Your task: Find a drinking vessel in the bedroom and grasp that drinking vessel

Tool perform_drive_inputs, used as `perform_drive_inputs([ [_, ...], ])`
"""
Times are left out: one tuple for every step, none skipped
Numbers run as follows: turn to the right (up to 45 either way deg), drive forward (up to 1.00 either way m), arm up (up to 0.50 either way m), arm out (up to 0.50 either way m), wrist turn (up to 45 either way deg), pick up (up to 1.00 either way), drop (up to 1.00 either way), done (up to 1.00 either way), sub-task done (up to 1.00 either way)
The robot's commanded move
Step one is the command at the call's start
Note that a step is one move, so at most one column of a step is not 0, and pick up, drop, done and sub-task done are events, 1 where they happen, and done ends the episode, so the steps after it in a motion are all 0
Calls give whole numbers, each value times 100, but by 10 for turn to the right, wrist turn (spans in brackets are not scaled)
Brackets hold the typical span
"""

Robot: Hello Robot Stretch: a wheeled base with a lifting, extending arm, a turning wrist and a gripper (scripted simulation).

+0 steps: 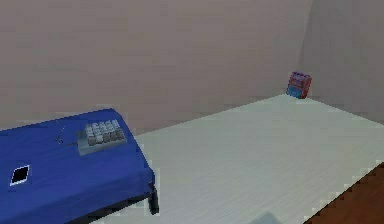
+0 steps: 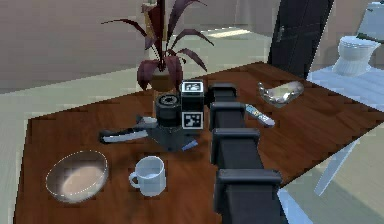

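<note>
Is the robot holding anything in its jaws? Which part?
I cannot tell. The gripper shows against the brown table; the white mug stands on the table.

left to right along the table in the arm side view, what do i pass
Brownish bowl → white mug → dark arm bar → small grey stick-like item → shiny dish

Wooden table (image 2: pixel 70 125) with mug (image 2: pixel 150 175), bowl (image 2: pixel 77 176)

Arm (image 2: pixel 236 160) ext'd, gripper (image 2: pixel 140 133) at far end aimed to view's left, unclear if holding anything
</note>
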Motion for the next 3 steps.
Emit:
perform_drive_inputs([
  [0, 0, 0, 0, 30, 0, 0, 0, 0],
  [0, 0, -30, 0, 0, 0, 0, 0, 0],
  [0, 0, 0, 0, 0, 100, 0, 0, 0],
])
